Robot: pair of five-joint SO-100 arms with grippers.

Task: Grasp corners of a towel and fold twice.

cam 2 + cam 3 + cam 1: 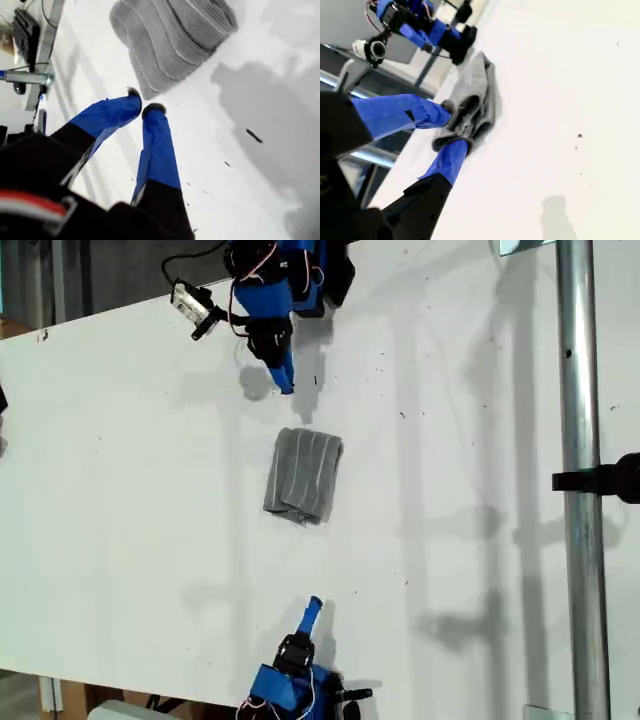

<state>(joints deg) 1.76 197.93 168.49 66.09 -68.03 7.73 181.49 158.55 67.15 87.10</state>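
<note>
A broad white bench fills the exterior view, speckled with small dark marks and crossed by soft grey shadows. At 3 o'clock a metal pole runs upright — a black clamp grips it.

Open table surrounds the folded towel
Bare white surface lies on every side of it; a metal pole stands well apart at the exterior view's right.
</note>
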